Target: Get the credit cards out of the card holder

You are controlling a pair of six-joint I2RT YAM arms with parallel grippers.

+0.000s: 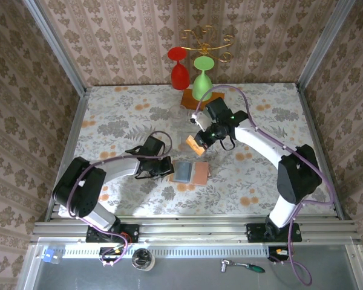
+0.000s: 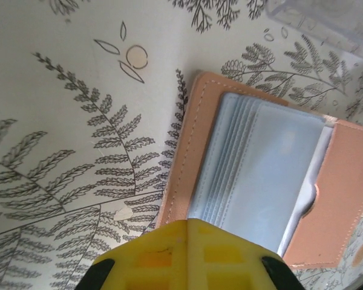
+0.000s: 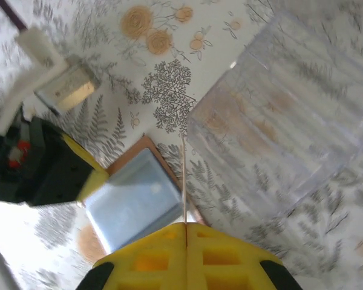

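- right gripper [image 3: 186,238] is clamped on one orange card [image 1: 193,145]. In its wrist view the card is edge-on, a thin line running straight out from the closed tips.
- Card is in the air, off the holder [image 2: 254,175], just beyond its far edge in top view.
- left gripper [image 2: 187,238] is closed w/ nothing visible btwn the tips. The tips sit at the holder's near edge, prob pinning it (pressing vs. just above: can't tell).
- Holder lies open & flat mid-table [image 1: 109,121], btwn the two grippers. Grey-blue pocket side is next to the left gripper, tan flap on the other side.
- Card handling: light, thin, stiff but a bit springy, slick plastic. Best taken by a short edge w/ flat pads. A shallow pinch could let it swivel or slip.
- Holder handling: soft leather, light. It will prob slide or lift w/ a card unless held down. Press on the rim, not over the pocket mouths.
- Holder axis: long axis runs approx left-right in top view, slightly skewed, w/ the fold crossing it.
- Pocket layers step along the outer edge, and a thumb notch shows toward the fold. So I judge cards slide out toward the fold side.
- Held card's long axis runs across the fingertips, face tilted in top view.
- More cards in the pockets: can't tell.
- Clear box [image 3: 278,103] sits just beside the card in the right wrist view, maybe the drop spot.
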